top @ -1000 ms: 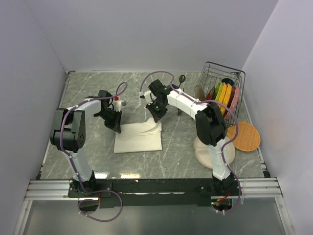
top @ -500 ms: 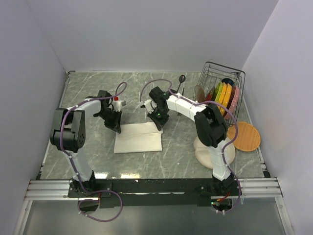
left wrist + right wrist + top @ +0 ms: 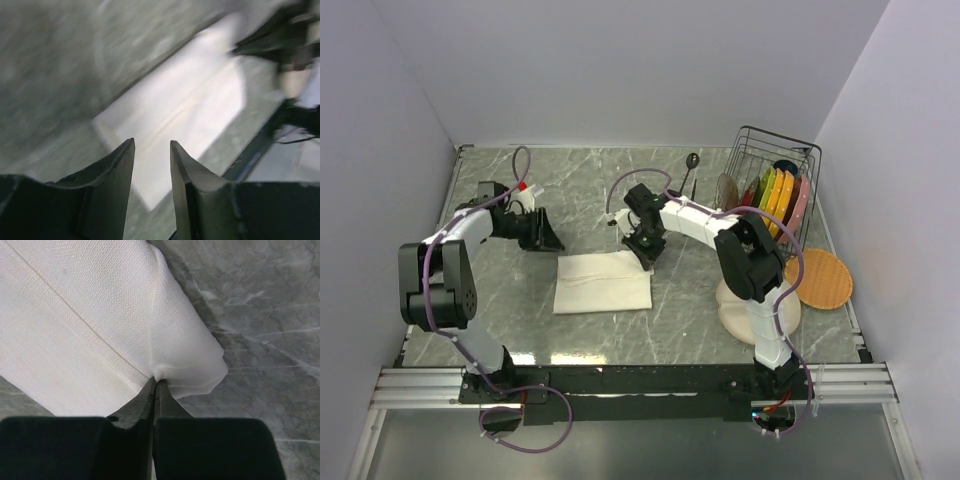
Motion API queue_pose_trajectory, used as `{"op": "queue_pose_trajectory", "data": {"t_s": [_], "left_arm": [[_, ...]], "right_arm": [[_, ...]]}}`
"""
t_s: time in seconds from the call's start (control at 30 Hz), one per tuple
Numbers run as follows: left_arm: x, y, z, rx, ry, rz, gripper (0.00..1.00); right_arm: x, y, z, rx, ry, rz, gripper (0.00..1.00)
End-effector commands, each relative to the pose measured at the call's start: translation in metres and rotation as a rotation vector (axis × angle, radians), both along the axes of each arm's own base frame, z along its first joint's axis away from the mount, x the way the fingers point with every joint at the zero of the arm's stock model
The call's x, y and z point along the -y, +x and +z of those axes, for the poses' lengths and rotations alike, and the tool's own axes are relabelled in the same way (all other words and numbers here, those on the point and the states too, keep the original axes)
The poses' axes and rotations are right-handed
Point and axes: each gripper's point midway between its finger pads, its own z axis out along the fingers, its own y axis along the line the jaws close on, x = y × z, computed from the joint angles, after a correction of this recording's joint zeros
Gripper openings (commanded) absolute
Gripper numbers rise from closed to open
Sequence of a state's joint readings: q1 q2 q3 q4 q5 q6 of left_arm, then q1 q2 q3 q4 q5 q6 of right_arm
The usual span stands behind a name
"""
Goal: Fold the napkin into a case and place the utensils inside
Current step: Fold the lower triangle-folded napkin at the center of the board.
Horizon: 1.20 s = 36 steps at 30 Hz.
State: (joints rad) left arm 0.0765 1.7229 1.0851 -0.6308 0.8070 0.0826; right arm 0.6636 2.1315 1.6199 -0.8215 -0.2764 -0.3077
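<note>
On grey marble table point(image 3: 690, 320), right hand point(image 3: 155, 384) pinches the napkin point(image 3: 603, 283) corner; left hand point(image 3: 152, 146) hangs parted, empty.

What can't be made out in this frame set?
- Left wrist view: motion blur smears the napkin; its layers are unreadable.
- Top view: the spoon loses its lower handle behind the right arm; no fork can be picked out.
- Right wrist view: the right gripper covers the pinched napkin edge; the frame crops the rest.
</note>
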Motion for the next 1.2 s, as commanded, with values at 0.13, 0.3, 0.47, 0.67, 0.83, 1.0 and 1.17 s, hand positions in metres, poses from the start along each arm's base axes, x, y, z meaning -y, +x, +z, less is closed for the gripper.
{"op": "queue_pose_trajectory", "data": {"t_s": [0.13, 0.3, 0.47, 0.67, 0.83, 1.0, 1.17], "left_arm": [[0.072, 0.017, 0.059, 0.067, -0.347, -0.054, 0.34], [0.102, 0.023, 0.026, -0.023, -0.370, -0.043, 0.26], [0.085, 0.013, -0.038, -0.231, -0.269, 0.037, 0.17], [0.027, 0.019, -0.056, -0.296, -0.253, 0.149, 0.15], [0.007, 0.027, -0.015, -0.150, -0.346, 0.133, 0.23], [0.002, 0.042, 0.063, 0.196, -0.294, 0.069, 0.39], [-0.061, 0.075, 0.151, 0.617, 0.060, 0.297, 0.64]], "right_arm": [[0.003, 0.013, -0.023, 0.099, -0.016, 0.023, 0.00], [-0.001, 0.016, -0.023, 0.113, -0.014, 0.007, 0.00], [-0.009, 0.032, -0.019, 0.132, -0.046, 0.008, 0.00], [-0.020, 0.039, -0.018, 0.148, -0.073, 0.077, 0.00], [-0.035, 0.048, -0.010, 0.188, -0.055, 0.121, 0.00], [-0.035, 0.046, -0.006, 0.190, -0.056, 0.120, 0.00], [-0.026, 0.035, -0.002, 0.176, -0.054, 0.097, 0.00]]}}
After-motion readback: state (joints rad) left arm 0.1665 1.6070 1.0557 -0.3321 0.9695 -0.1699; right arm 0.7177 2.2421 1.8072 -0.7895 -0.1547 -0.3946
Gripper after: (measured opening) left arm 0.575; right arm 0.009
